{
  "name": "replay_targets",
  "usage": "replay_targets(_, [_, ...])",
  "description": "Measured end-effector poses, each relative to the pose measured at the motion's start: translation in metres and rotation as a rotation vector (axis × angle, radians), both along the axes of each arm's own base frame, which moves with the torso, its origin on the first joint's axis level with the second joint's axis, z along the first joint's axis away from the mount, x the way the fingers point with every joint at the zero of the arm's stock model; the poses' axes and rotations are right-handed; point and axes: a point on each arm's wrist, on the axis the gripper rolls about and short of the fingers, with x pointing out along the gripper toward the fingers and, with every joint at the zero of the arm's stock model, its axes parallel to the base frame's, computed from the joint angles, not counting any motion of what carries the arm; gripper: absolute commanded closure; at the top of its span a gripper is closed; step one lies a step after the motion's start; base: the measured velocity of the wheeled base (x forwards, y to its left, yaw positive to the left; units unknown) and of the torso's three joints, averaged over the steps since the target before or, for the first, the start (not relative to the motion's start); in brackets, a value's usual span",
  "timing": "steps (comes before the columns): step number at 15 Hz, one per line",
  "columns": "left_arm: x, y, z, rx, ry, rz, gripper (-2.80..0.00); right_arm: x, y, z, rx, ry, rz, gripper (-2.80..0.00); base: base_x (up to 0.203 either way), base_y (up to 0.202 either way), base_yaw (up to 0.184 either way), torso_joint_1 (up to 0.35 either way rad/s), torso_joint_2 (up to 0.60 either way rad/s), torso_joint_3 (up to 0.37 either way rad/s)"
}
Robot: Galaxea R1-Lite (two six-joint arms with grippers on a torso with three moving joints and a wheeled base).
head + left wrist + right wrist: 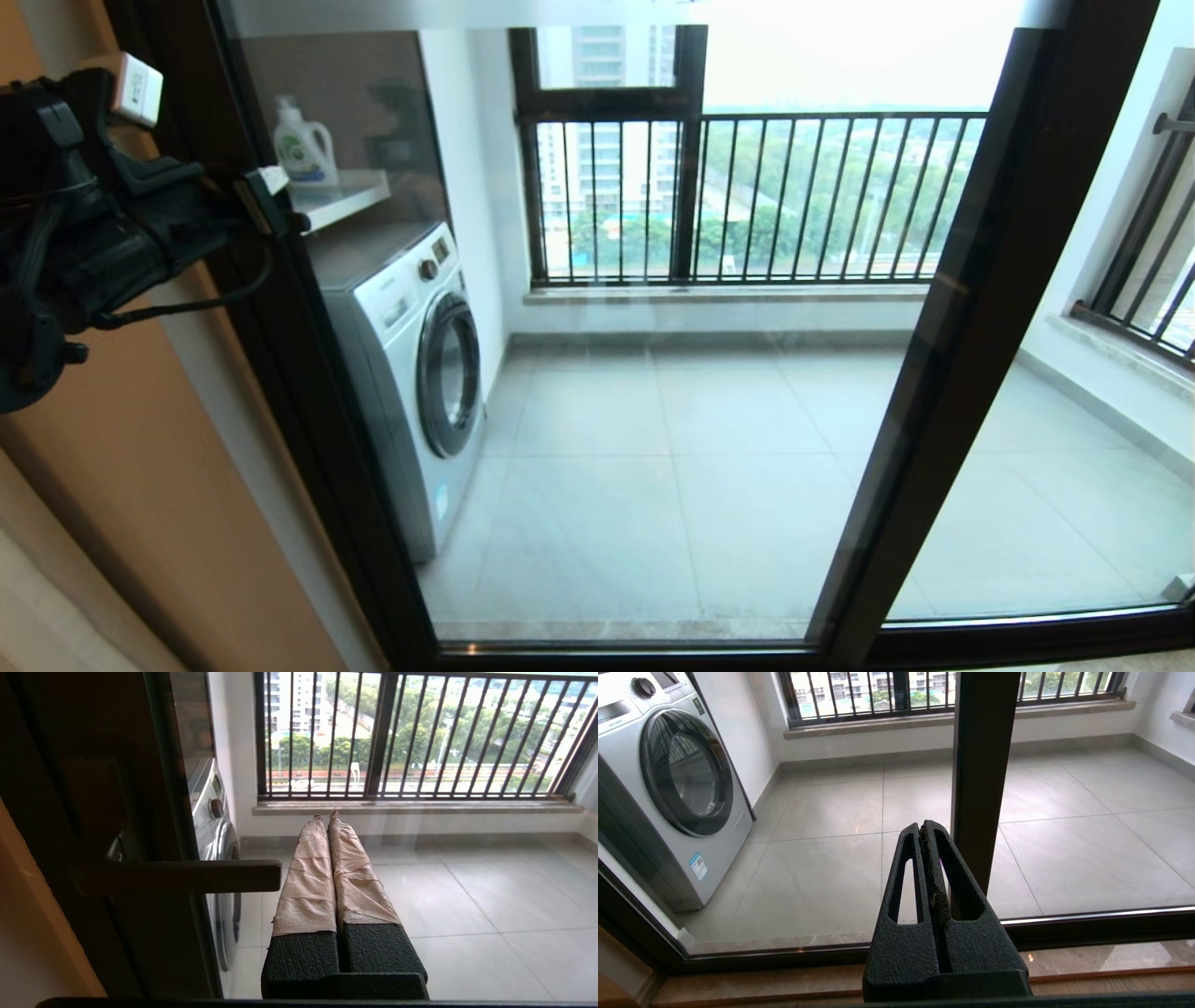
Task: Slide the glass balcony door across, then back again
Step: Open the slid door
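Beige tape wraps the left gripper (327,814) fingers (308,877), which lie pressed together with nothing between them, just beside the free end of the dark lever handle (187,876), apparently not touching it. Handle sits on the left upright of the glass balcony door (653,420), at the left of the head view, against the tan wall (140,485).

Right gripper (927,828), bare black, also closed on nothing, low down, near the door's other dark upright (983,765).

Judgement: tall glazed panel, heavy and rigid, likely smooth once rolling; the glass is slick and breakable. Push on the metal upright or hook the lever, never the pane.

Hard to read: door top and bottom track cut off; latch state unknown; in the head view the left arm covers the handle. Washing machine (411,373) stands beyond the glass.
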Motion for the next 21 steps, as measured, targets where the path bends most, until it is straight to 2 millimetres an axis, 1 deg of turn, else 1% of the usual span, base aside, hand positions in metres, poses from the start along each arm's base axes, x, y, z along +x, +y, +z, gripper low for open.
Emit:
replay_targets(2, [0.019,0.009,-0.005,0.0,0.008,0.029,0.0,0.0,0.0,0.0,0.0,0.0,0.0,0.0,0.0,0.0,0.0,0.0,0.0,0.0])
replay_targets(4, [0.032,0.018,-0.009,0.0,0.015,0.055,0.0,0.0,0.0,0.0,0.0,0.0,0.0,0.0,0.0,0.0,0.0,0.0,0.0,0.0])
replay_targets(10, [0.054,0.031,-0.031,0.012,0.055,0.087,0.0,0.0,0.0,0.0,0.0,0.0,0.0,0.0,0.0,0.0,0.0,0.0,0.0,0.0])
replay_targets(18, [0.06,0.04,-0.052,0.008,0.123,0.108,0.0,0.0,0.0,0.0,0.0,0.0,0.0,0.0,0.0,0.0,0.0,0.0,0.0,0.0])
replay_targets(21, [0.059,0.045,-0.069,0.038,0.19,0.132,0.0,0.0,0.0,0.0,0.001,0.0,0.001,0.0,0.0,0.0,0.0,0.0,0.0,0.0])
